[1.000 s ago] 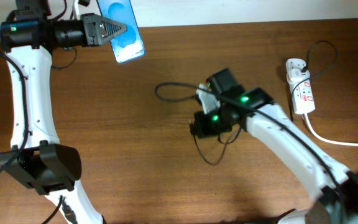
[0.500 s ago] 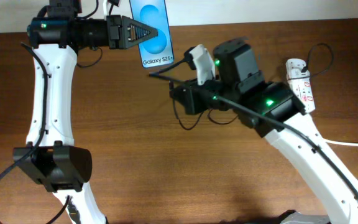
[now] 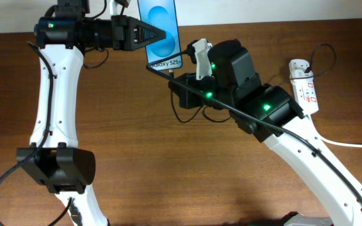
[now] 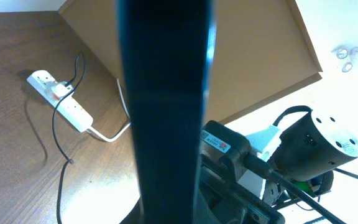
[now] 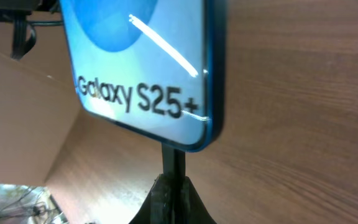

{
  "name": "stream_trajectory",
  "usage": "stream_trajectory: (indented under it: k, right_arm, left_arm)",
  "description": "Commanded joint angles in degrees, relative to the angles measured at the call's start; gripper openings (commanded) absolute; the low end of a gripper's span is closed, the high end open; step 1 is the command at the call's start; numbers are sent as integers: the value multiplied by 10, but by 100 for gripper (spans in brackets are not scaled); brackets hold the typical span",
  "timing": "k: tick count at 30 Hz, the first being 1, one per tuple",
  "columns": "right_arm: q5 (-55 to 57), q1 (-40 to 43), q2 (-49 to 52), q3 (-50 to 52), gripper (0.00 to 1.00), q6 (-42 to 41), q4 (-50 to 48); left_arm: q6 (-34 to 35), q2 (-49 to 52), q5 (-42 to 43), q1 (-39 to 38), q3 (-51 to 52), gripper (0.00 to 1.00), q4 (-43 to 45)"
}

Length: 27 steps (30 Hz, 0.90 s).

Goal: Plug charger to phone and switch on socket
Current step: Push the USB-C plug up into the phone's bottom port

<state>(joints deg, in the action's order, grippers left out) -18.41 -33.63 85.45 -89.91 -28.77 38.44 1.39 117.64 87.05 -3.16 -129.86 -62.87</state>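
The left fingers (image 3: 140, 31) pinch the phone (image 3: 162, 28) and hold it in the air over the far edge of the tabletop (image 3: 137, 144), lettered end toward the right arm. The right fingers (image 5: 163, 200) are clamped on the charger (image 5: 173, 163) near its tip, which is at the phone's bottom edge, right of its middle. Whether it is seated I cannot tell.

To do this step well, the tip should stay square to that edge and be pushed straight along the phone's length, not at an angle. The left grip should be firm enough to resist the push, so the phone neither slides nor twists. The socket (image 3: 305, 88) lies well apart on the right, its switch not yet pressed as far as I can judge.
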Motion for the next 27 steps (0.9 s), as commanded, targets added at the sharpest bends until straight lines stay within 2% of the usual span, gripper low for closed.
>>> stream_trajectory:
  k: [1,27]
  right_arm:
    - [-30,-5,-4,-11,4,-7,-10]
    - [-25,-4,-3,-11,4,30,-11]
  left_arm:
    - [3,-5,31,2,-6,0,3]
    - [-31,-5,10,2,-6,0,3]
